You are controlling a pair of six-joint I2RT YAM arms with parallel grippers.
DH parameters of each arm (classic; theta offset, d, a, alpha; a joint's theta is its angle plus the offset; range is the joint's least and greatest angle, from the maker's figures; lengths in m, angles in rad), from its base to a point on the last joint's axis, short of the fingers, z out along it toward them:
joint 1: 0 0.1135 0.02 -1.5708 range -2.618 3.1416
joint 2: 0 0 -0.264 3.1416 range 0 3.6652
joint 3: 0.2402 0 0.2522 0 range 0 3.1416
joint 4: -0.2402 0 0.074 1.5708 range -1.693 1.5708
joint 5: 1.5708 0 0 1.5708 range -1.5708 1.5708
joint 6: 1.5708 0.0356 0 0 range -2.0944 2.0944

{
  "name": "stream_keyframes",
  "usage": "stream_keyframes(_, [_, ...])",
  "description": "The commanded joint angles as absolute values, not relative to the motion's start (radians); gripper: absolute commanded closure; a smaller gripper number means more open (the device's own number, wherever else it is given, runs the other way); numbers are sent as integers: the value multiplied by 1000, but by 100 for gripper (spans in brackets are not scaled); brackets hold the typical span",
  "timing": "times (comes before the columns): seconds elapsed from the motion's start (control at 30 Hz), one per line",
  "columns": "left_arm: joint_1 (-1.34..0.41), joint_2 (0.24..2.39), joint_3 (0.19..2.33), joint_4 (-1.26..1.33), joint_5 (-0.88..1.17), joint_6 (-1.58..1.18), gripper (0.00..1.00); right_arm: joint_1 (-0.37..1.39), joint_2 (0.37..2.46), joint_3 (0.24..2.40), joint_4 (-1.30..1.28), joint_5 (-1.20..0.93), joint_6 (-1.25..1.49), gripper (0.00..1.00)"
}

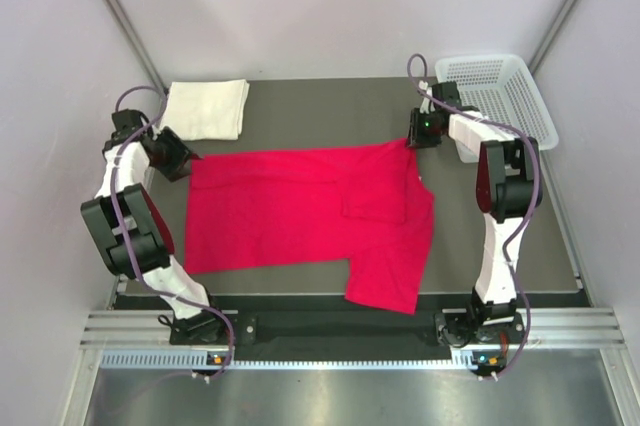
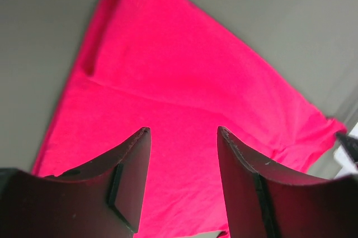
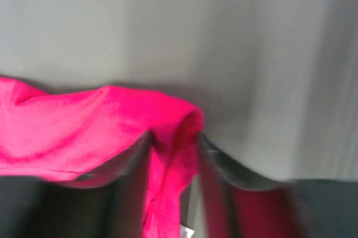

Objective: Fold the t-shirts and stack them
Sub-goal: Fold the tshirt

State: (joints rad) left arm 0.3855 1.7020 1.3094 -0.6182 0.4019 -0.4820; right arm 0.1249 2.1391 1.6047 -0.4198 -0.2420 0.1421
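Right gripper: closing on a raised fold at the far right corner of the bright red cloth t-shirt.
Left gripper: jaws parted over the shirt's left edge.
Red shirt: spread flat mid-table.
Cream-white folded t-shirt: far left corner of the dark table.

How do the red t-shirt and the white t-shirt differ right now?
The red t-shirt lies spread across the table, only partly folded. The white t-shirt sits folded into a small rectangle at its far left corner. Both rest on the table, unstacked.
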Motion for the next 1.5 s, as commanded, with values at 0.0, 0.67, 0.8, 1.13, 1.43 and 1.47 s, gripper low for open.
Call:
stream_keyframes(0.0, [410, 1733, 1367, -608, 416, -512, 44, 115, 2177, 1657, -423, -258, 120, 71])
stream_keyframes(0.67, [411, 1950, 1451, -569, 414, -457, 35, 104, 2269, 1885, -443, -6, 69, 100])
stream_keyframes(0.8, [411, 1980, 1454, -581, 410, -430, 35, 104, 2318, 1954, -460, -5, 78, 100])
stream_keyframes(1.13, [400, 2080, 1486, -525, 400, -394, 47, 103, 2333, 1968, -446, -14, 104, 99])
stream_keyframes(1.43, [400, 2163, 1577, -480, 373, -425, 100, 103, 2342, 1983, -443, -21, 126, 98])
stream_keyframes(1.47, [400, 2172, 1589, -482, 353, -420, 100, 103, 2342, 1985, -448, -26, 133, 97])
